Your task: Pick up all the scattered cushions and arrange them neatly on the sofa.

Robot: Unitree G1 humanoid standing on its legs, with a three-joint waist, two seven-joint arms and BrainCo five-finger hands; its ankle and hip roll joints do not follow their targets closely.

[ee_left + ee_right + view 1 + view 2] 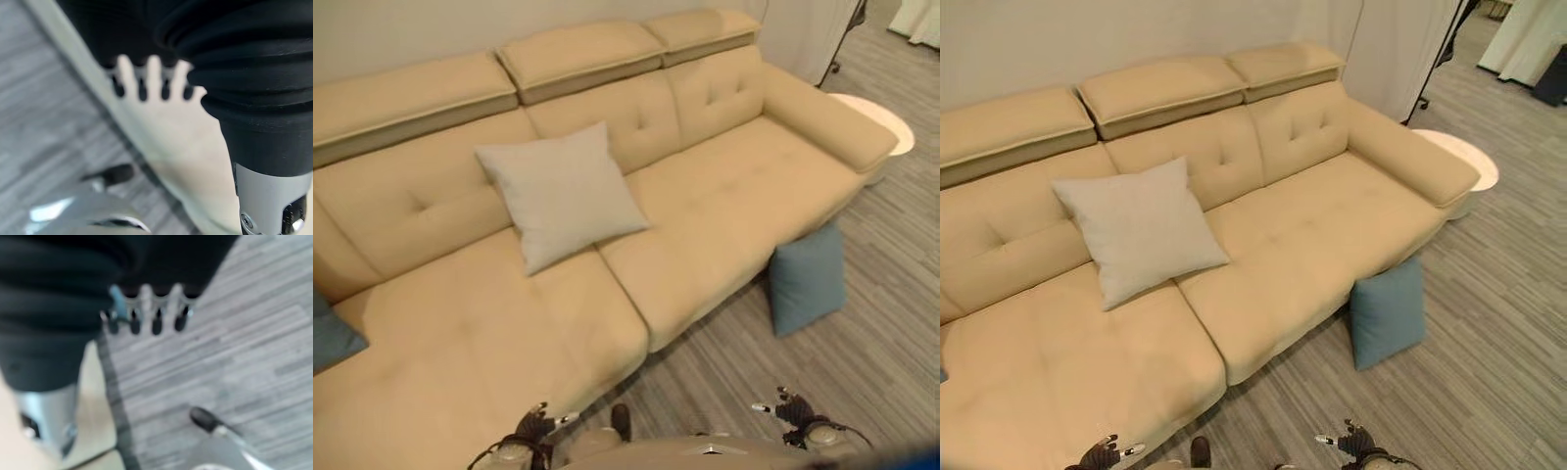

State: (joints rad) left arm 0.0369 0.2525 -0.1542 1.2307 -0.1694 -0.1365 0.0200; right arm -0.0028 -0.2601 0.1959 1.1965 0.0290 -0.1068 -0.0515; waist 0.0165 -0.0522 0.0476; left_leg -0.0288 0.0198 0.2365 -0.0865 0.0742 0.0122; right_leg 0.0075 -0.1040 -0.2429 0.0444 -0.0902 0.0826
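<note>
1. Both of your hands hang low at the bottom of the head views — the left hand (534,425) over the sofa's front edge, the right hand (793,407) above the floor. In the wrist views each shows its fingers straight and relaxed, holding nothing.

2. The blue cushion (809,278) stands on edge on the striped floor (891,323), leaning against the front of the sofa (724,211) near its right end. It looks soft and tall, so a pinch at one top corner may let it fold and slip out.

3. It sits well apart from your right hand. Reaching from here would likely mean a long lean, and the balance could suffer. I would step closer first.

4. The round side table (881,122) stands just beside the right armrest — a wide swing of the cushion up onto the seat could clip it.

5. The grey cushion (562,193) already leans on the backrest. Drop the blue one carelessly and you may knock it askew.

6. Another blue cushion (331,335) shows at the far left on the seat; whether it needs tidying I cannot tell.
</note>
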